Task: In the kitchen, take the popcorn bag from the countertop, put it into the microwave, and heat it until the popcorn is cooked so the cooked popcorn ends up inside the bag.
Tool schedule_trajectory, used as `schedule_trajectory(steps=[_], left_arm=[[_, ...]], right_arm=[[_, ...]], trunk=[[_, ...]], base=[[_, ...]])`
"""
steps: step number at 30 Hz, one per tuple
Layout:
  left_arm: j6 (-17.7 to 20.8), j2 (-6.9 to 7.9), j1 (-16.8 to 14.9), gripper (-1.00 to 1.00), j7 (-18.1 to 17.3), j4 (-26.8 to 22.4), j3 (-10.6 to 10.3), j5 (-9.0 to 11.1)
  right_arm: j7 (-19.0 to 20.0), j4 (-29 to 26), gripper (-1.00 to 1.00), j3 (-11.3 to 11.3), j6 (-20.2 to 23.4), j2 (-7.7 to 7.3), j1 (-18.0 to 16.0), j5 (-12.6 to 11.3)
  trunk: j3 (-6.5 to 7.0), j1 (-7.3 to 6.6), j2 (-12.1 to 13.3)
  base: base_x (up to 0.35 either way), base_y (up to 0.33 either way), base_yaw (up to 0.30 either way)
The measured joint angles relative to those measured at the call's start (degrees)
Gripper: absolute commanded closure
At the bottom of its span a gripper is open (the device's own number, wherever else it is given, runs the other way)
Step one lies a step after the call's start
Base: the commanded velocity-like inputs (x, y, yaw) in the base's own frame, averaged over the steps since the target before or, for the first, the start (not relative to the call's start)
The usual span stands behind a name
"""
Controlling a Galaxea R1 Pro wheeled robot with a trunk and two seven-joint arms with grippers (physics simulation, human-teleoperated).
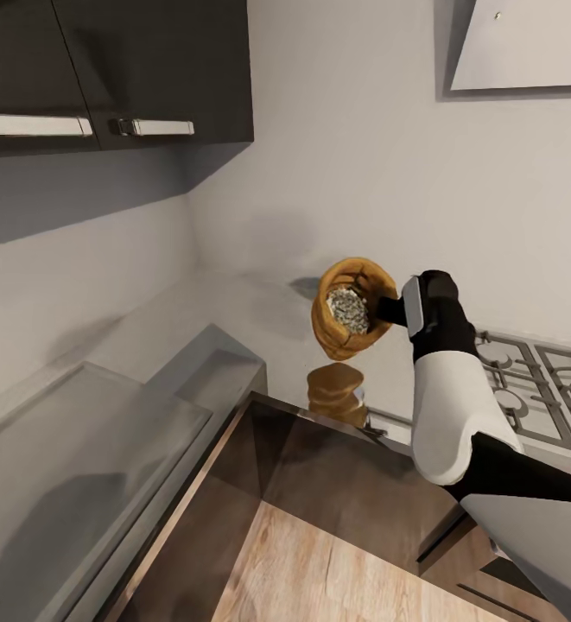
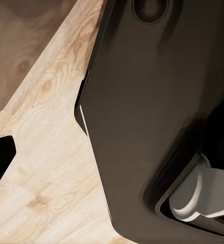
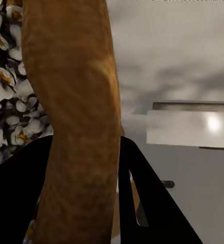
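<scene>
The mustard-tan popcorn bag hangs tilted above the countertop, its open mouth turned toward my head camera. Whitish popcorn fills it. My right gripper is shut on the bag's rolled rim from the right. In the right wrist view the thick rim runs between the two black fingers, with the right gripper closed around it and popcorn beside it. The bag's reflection shows on the worktop below. The microwave is out of view.
A steel gas hob lies right of the bag. Dark upper cabinets hang at the upper left and a hood at the upper right. A grey slab runs along the left wall. The left wrist view shows wood floor and my dark body.
</scene>
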Motion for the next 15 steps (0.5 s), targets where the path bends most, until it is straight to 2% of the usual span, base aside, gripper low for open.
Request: schedule_trajectory(steps=[1, 4, 5, 10, 15], left_arm=[[0.00, 0.00, 0.00, -1.00, 0.00, -0.01, 0.03, 0.00], [0.00, 0.00, 0.00, -1.00, 0.00, 0.01, 0.05, -0.02], [0.00, 0.00, 0.00, -1.00, 0.00, 0.01, 0.05, -0.03], [0.00, -0.05, 0.00, -1.00, -0.01, 0.16, -0.07, -0.14], [0.00, -0.09, 0.00, -1.00, -0.09, 0.27, -0.24, -0.38]], right_arm=[[0.00, 0.00, 1.00, 0.83, -0.01, 0.00, 0.02, -0.10], [0.20, -0.01, 1.00, 6.07, -0.02, 0.00, 0.00, -0.26], [0.43, -0.01, 1.00, 6.66, -0.01, 0.00, -0.01, -0.23], [3.08, 0.01, 1.00, 7.90, -0.01, 0.00, -0.01, -1.80], [3.48, 0.37, 1.00, 8.03, 0.00, 0.00, 0.00, -1.85]], trunk=[[0.00, 0.00, 0.00], [0.00, 0.00, 0.00], [0.00, 0.00, 0.00], [0.00, 0.00, 0.00], [0.00, 0.00, 0.00]], base=[[0.000, 0.000, 0.000], [0.000, 0.000, 0.000], [0.000, 0.000, 0.000], [0.000, 0.000, 0.000], [0.000, 0.000, 0.000]])
